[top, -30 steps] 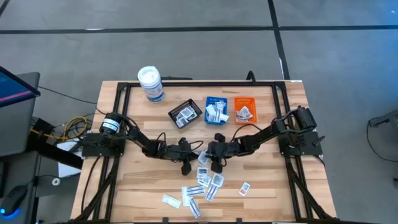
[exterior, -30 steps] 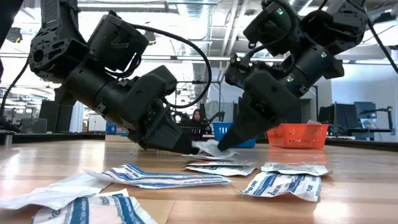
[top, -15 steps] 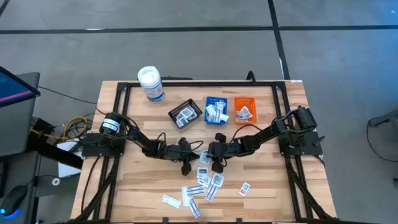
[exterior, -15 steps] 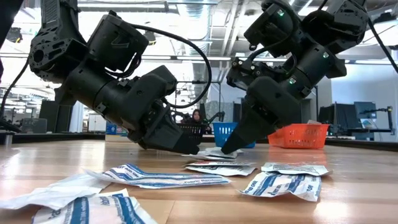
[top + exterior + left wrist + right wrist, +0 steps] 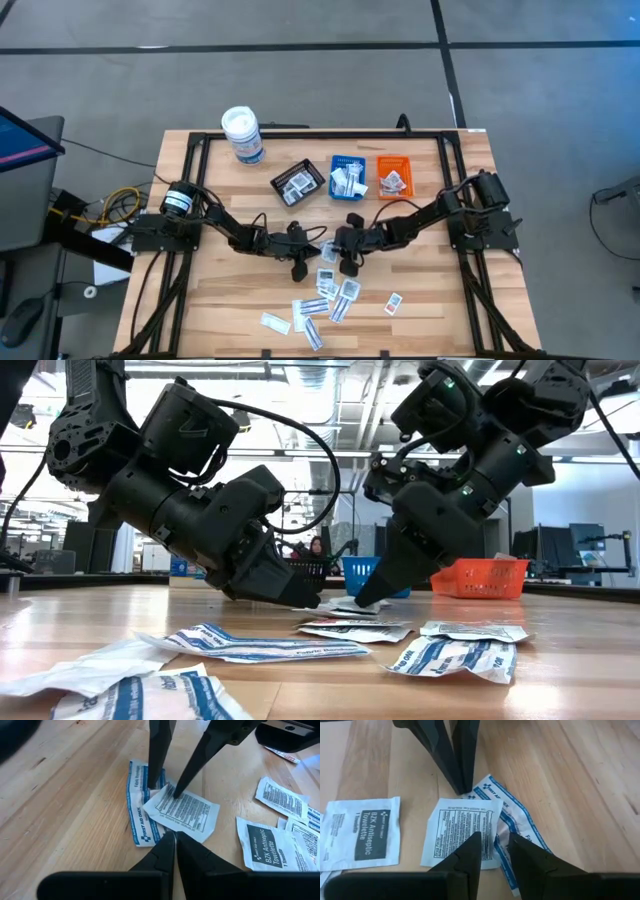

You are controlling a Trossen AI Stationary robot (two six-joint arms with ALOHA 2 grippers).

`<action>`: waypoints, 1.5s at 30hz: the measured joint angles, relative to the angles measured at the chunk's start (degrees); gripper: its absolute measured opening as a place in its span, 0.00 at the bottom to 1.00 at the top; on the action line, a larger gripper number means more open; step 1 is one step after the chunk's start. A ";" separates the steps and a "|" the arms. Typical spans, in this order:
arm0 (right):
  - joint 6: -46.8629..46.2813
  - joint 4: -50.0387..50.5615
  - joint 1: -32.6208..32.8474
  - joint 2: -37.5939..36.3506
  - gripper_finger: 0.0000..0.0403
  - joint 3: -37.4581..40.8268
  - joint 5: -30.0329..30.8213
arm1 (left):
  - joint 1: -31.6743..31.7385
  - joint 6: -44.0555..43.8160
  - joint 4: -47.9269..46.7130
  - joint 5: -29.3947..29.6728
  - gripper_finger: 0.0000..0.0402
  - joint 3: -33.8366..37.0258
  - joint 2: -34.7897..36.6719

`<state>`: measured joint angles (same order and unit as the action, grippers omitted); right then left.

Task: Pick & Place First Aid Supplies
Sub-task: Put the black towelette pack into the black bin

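Two pincers of mine meet near the middle of the table (image 5: 230, 300), tips angled down toward each other over the same small white packet (image 5: 182, 812). My left pincer (image 5: 171, 836) has its fingers pressed together, tips at the table just beside that packet's near edge, holding nothing. My right pincer (image 5: 490, 842) has its fingers a little apart, their tips down at the opposite edge of the packet; whether they pinch it I cannot tell. The packet lies flat, printed side up with fine dark text, and partly covers a longer blue-and-white First Aid packet (image 5: 136, 805) beneath it. Just beside these lies a BZK Antiseptic Towelette packet (image 5: 267, 851) with a dark label. From above, the rest of the loose first aid supplies (image 5: 325, 300) are scattered on the wood on the near side of my pincers, some overlapping, one lying apart toward the right arm's side. In the low view several blue-striped packets (image 5: 260, 645) lie flat or slightly curled in the foreground. Beyond my pincers stand three small trays in a row: a black tray (image 5: 297, 183), a blue tray (image 5: 347, 177) and an orange tray (image 5: 393, 177), each with packets inside. A white round canister (image 5: 242, 134) stands near the far left corner.
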<state>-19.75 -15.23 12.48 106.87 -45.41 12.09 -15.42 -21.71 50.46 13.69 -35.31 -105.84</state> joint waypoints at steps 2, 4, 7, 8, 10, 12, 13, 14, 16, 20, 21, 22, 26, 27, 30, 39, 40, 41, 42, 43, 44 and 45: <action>1.28 -0.15 -0.45 0.00 0.23 0.00 -0.01 | 0.00 0.00 0.02 -0.02 0.05 0.00 -0.02; 1.69 -0.47 -1.11 0.00 0.23 0.02 -0.24 | 0.00 0.00 0.04 -0.02 0.05 0.00 -0.02; 1.70 -1.04 -1.86 0.02 0.23 0.02 -0.64 | -0.02 0.02 0.07 -0.02 0.05 0.02 -0.02; 1.72 -1.12 -2.00 0.02 0.23 0.02 -0.62 | -0.02 0.01 0.07 -0.02 0.05 0.02 -0.02; 2.21 -1.27 -2.32 0.02 0.23 0.02 -0.40 | -0.02 0.02 0.07 -0.02 0.05 0.02 -0.02; 1.90 -1.30 -2.77 0.02 0.23 0.02 -0.42 | -0.02 0.02 0.09 -0.03 0.05 0.02 -0.02; 1.59 -1.30 -2.89 0.02 0.23 0.03 -0.43 | -0.02 0.02 0.09 -0.04 0.05 0.02 -0.02; 1.51 -1.30 -2.94 0.04 0.23 0.02 -0.41 | -0.02 0.02 0.09 -0.04 0.05 0.02 -0.02; 2.23 -1.33 -3.02 0.03 0.23 0.02 -0.38 | -0.02 0.02 0.09 -0.04 0.05 0.02 -0.02; 4.59 -1.56 -2.24 0.04 0.23 0.03 -0.36 | -0.02 0.02 0.09 -0.04 0.05 0.02 -0.02; 5.35 -1.55 -1.89 0.04 0.23 0.03 -0.36 | -0.02 0.02 0.09 -0.04 0.05 0.02 -0.02; 6.08 -1.55 -1.63 0.04 0.23 0.03 -0.36 | -0.02 0.02 0.09 -0.04 0.05 0.02 -0.02; 8.07 -1.54 -1.19 0.04 0.23 0.03 -0.18 | -0.02 0.02 0.09 -0.04 0.05 0.04 -0.02; 8.17 -1.54 -1.25 0.04 0.23 0.02 -0.12 | -0.02 0.03 0.10 -0.04 0.05 0.04 -0.02; 8.15 -1.52 -1.27 0.04 0.23 0.02 -0.01 | -0.02 0.02 0.11 -0.04 0.05 0.04 -0.02; 8.31 -0.50 -1.23 0.04 0.19 0.02 -0.01 | -0.02 0.04 0.09 -0.04 0.05 0.04 -0.02; 8.31 -0.49 -1.19 0.04 0.18 0.02 -0.01 | -0.02 0.04 0.11 -0.04 0.05 0.04 -0.02; 8.31 -0.47 -1.19 0.04 0.16 0.00 -0.01 | -0.02 0.04 0.10 -0.04 0.05 0.04 -0.02; 8.31 -0.44 -1.19 0.04 0.14 0.00 0.01 | -0.02 0.04 0.10 -0.04 0.05 0.04 -0.02; 8.32 -0.41 -1.20 0.04 0.12 0.00 0.03 | -0.02 0.04 0.11 -0.04 0.05 0.04 -0.02; 8.31 -0.41 -1.25 0.03 0.10 0.00 0.03 | -0.02 0.04 0.10 -0.04 0.05 0.04 -0.02; 8.32 -0.39 -1.25 0.03 0.07 0.00 0.03 | -0.02 0.04 0.10 -0.04 0.05 0.04 -0.02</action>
<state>-11.43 -15.62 11.22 106.90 -45.41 12.12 -15.44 -21.67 50.55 13.65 -35.27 -105.86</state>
